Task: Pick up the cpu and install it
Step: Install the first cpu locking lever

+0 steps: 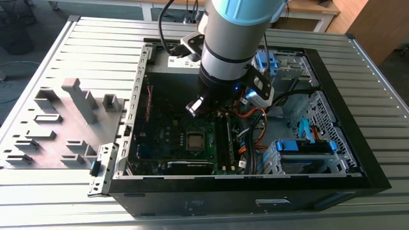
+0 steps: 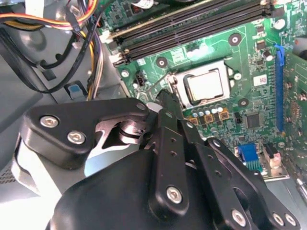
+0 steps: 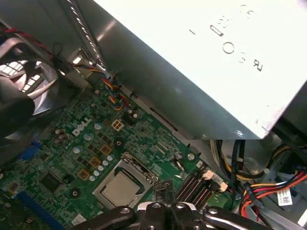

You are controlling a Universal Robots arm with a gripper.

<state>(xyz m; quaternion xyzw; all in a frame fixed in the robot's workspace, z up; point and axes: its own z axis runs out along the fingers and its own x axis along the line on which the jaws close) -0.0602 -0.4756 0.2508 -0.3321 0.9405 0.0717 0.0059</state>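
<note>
We log the cpu (image 2: 207, 87) seated in its motherboard socket (silver top showing). The gripper (image 2: 169, 103) hovers beside it, fingers closed together, holding nothing.

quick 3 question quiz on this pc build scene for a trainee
1. True or false: the cpu lies in the motherboard socket.
2. The gripper is: A) over the tray B) inside the case, near the socket C) outside the case.
3. Fill in: on the exterior view's left, beside the case, lies a grey fixture ____.

Key: 1 true; 2 B; 3 tray.
</note>
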